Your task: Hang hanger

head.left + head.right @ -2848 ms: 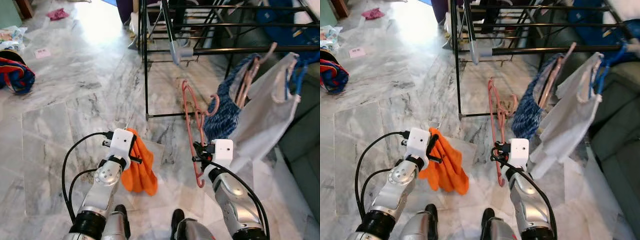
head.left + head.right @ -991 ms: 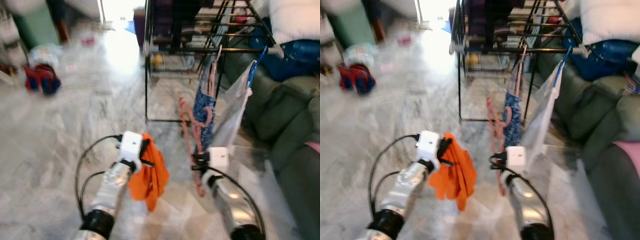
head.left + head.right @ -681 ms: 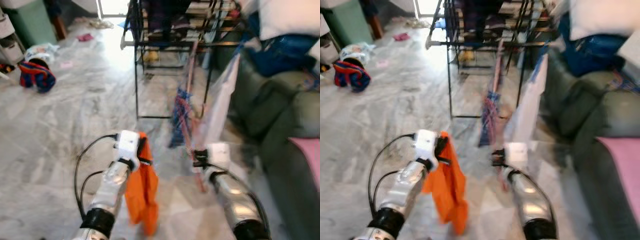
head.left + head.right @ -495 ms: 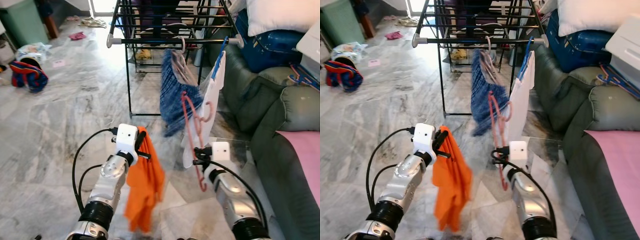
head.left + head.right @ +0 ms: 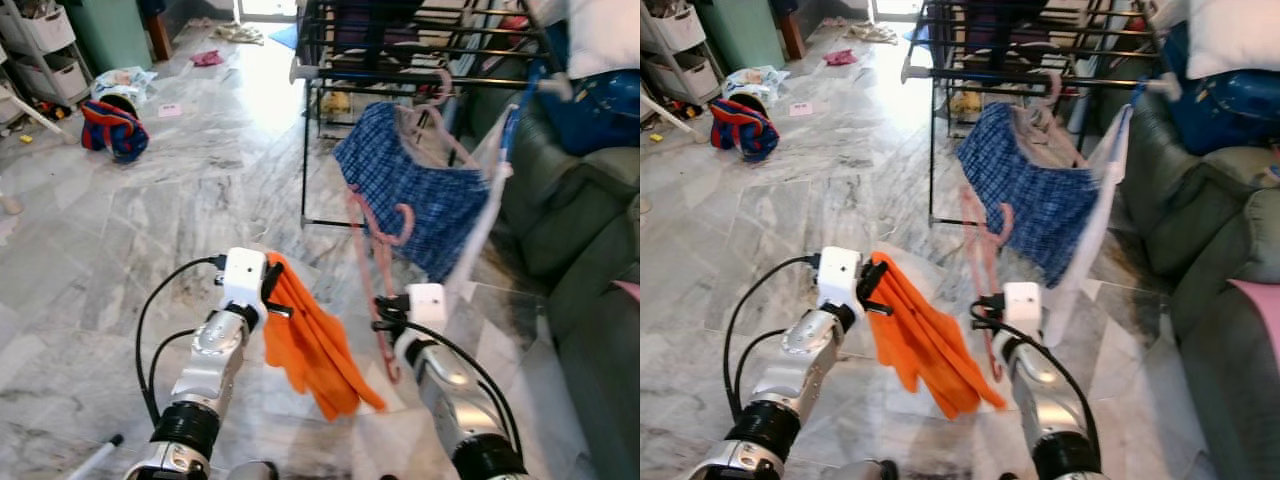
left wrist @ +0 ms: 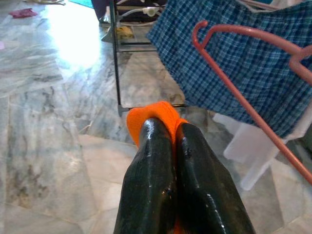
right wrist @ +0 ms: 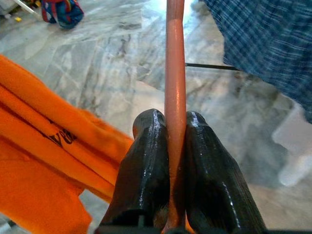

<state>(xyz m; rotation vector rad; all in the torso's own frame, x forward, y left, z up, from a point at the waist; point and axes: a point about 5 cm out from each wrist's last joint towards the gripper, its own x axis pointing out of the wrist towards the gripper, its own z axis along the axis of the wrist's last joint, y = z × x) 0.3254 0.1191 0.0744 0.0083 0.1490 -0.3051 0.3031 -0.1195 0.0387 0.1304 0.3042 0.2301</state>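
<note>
My right gripper is shut on the lower bar of a pink hanger, which stands upright with its hook at the top. The right wrist view has the fingers clamped on the hanger's bar. My left gripper is shut on an orange cloth that trails down to the right. Ahead stands a black drying rack. On its front rail hang blue plaid shorts on a pink hanger and a white garment on a blue hanger.
A dark green sofa runs along the right, with a white pillow and a blue bag on it. A red and blue bag and small clutter lie on the marble floor at the far left. Storage drawers stand at the top left.
The camera has swung and the rack now sits further right in view. The orange cloth has swung out to the right, and the plaid shorts have spread. Both grips are unchanged.
</note>
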